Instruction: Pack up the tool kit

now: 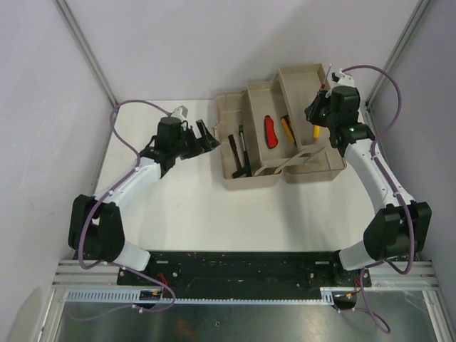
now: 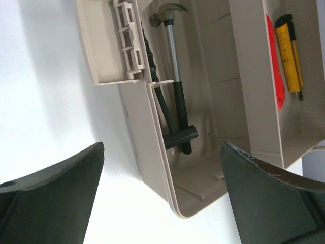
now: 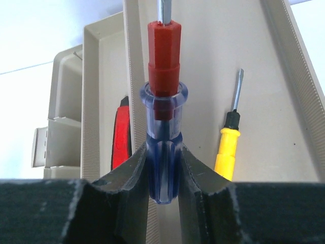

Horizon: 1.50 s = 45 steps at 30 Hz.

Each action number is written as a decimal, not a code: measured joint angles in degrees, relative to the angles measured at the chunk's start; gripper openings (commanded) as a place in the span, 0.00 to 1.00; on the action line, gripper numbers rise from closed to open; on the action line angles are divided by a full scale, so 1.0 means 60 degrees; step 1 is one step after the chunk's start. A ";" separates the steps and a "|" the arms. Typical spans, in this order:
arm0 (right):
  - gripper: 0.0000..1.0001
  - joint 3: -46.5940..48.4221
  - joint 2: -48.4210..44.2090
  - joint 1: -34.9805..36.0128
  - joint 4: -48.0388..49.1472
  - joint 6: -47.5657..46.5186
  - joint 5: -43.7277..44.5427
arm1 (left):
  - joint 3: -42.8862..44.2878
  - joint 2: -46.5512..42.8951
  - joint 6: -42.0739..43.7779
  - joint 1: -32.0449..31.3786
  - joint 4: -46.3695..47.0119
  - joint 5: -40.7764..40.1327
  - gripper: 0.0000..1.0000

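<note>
1. Black mounting rail runs along the near edge of the white table (image 1: pixel 214 214), with one arm base bolted at each end.
2. Left gripper (image 1: pixel 208 137) hovers over the table just beside the left end of the toolbox. Its dark fingers (image 2: pixel 51 198) are spread wide apart, with nothing between them.
3. Beige plastic toolbox (image 1: pixel 249 182) sits at the middle of the table toward its far side. It is opened out, with its trays stepped side by side.
4. Left compartment holds a hammer (image 2: pixel 174 66) with a metal shaft and black grip. A black-handled tool (image 2: pixel 158 96) lies alongside it, touching it.
5. Middle tray holds a red-handled tool (image 1: pixel 271 132), with a yellow utility knife (image 2: pixel 289 51) lying just to its right.
6. Right tray, the farthest back, holds a yellow-handled screwdriver (image 3: pixel 227 147) lying on its floor.
7. Right gripper (image 3: pixel 163 162) hangs over that right tray. It is clenched on a blue-and-red screwdriver (image 3: pixel 163 101), pinching the clear blue end of the handle. The red part and metal shaft point away from the fingers.
</note>
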 measured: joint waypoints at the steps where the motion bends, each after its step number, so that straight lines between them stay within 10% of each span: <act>1: 0.31 -0.0007 0.0011 -0.0015 -0.0007 -0.0004 -0.0007 | 0.0000 0.0055 0.0011 0.0000 0.0000 0.0004 0.98; 29: 0.69 -0.0087 -0.0069 -0.0160 -0.0506 -0.0069 -0.0098 | 0.0022 0.0674 0.0171 0.0000 -0.0040 0.0233 0.94; 40: 0.66 -0.0437 -0.1410 -0.3719 0.0280 0.1552 -0.1621 | 0.0160 0.0867 0.0233 0.0000 -0.0069 -0.0237 0.64; 45: 0.47 -0.1282 -0.0809 -0.5078 0.0463 0.2510 -0.2539 | 0.0157 0.0845 0.0069 0.0000 -0.0109 -0.1089 0.36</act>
